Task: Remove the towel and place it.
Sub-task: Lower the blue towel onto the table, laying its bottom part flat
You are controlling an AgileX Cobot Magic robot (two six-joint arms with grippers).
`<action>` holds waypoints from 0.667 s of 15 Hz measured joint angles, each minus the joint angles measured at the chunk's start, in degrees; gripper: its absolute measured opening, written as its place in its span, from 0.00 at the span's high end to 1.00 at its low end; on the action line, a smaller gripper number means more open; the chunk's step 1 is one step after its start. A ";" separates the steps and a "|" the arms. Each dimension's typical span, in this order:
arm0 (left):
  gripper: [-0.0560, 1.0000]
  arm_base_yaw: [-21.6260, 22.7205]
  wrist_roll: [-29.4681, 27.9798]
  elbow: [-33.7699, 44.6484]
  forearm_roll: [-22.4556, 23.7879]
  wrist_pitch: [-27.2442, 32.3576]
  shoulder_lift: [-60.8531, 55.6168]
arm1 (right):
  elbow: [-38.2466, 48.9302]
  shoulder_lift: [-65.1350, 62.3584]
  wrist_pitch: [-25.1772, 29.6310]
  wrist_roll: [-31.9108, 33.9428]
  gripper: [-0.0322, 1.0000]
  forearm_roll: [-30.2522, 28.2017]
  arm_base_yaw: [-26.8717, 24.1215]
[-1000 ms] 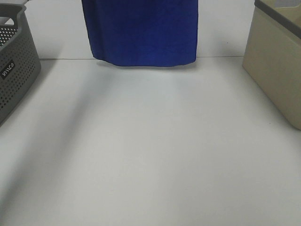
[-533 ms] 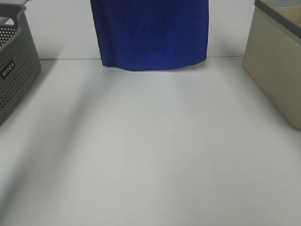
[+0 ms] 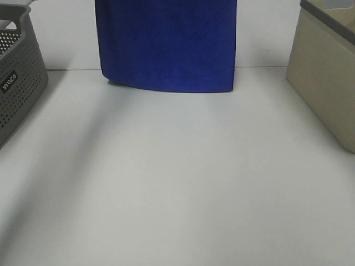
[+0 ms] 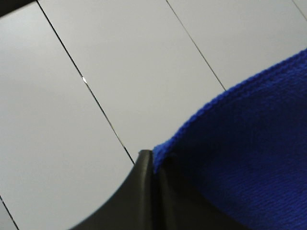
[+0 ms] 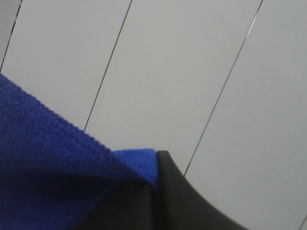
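Exterior high view: the towel (image 3: 166, 44), a deep royal-blue cloth with a fuzzy, matte pile, hangs as a flat rectangular sheet at the far middle of the white table (image 3: 177, 183). Its upper part runs out of the frame, and faint vertical folds mark its left side. The lower hem is nearly straight and hangs in front of the table's back edge; whether it touches the surface cannot be judged from this angle. A grey perforated plastic basket (image 3: 19, 83) stands at the left edge. A smooth beige bin (image 3: 324, 77) with a darker rim stands at the right. Both are well apart from the cloth.

Left wrist view: the left gripper (image 4: 154, 163), of smooth black plastic, has its fingers pressed together. The stitched edge of the towel (image 4: 249, 158) is pinched at their tips.

Right wrist view: the right gripper (image 5: 154, 184) is likewise closed, clamping a folded corner of the towel (image 5: 48, 163). The looped knit texture is plain here. Pale panels with thin dark seams fill the background of both wrist views.
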 joint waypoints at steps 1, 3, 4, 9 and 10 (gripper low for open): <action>0.95 -0.52 -0.17 0.00 -0.06 11.17 -1.32 | 0.00 -1.38 8.37 1.95 0.95 1.20 0.00; 0.95 -1.15 -0.17 0.00 -0.92 20.00 -3.44 | 0.00 -3.27 15.47 2.01 0.95 3.55 0.06; 0.95 -1.60 -0.17 0.00 -1.89 26.36 -5.33 | 0.00 -4.81 19.94 2.06 0.95 5.44 0.11; 0.95 -2.01 -0.34 -0.06 -9.34 62.91 -14.61 | 0.00 -12.43 45.38 -0.63 0.95 19.82 0.52; 0.95 -2.01 -0.34 -0.06 -9.63 65.37 -15.30 | 0.00 -13.12 47.78 -0.74 0.95 21.03 0.57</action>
